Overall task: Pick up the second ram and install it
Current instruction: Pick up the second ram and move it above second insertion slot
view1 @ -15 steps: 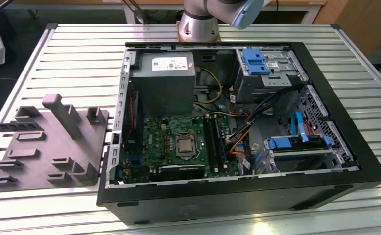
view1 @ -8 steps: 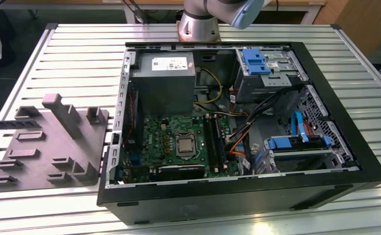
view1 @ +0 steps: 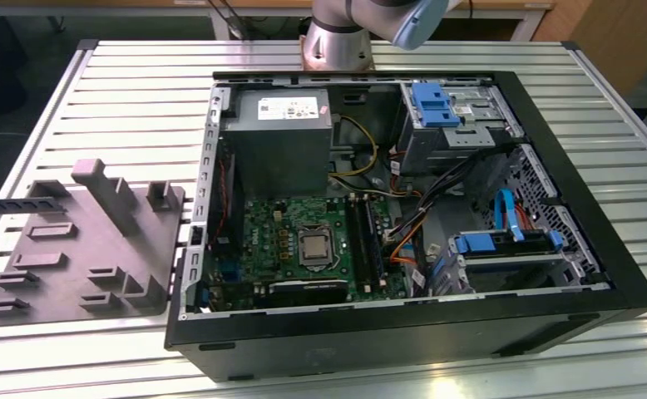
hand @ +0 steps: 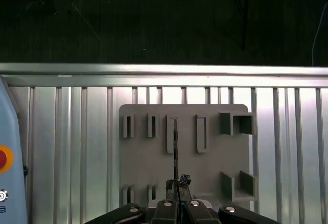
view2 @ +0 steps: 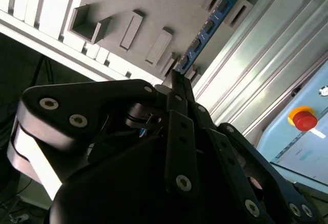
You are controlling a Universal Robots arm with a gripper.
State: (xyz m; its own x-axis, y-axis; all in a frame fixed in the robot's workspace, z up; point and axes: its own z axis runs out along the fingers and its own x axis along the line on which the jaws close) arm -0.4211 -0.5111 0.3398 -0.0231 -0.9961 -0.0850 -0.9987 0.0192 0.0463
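The end effector is pinched shut on one end of the second ram — over the grey tray. The stick looks light, stiff and fragile — best gripped by its edges.

Power supply sticker: white label with dark print on the grey box, exterior view; characters too small to read.
Processor lid: faint markings on the metal square; not legible.
Ram stick: blue board with a row of dark chips, second wrist view; chip print not resolvable.
Teach pendant casing: light blue, first wrist view; small grey symbols near its lower edge, unreadable.
Pendant red button: on a yellow ring; lettering cannot be told.
Pendant screen: pale panel with thin lines of print; unreadable.
Legible text, numbers, signs overall: none.
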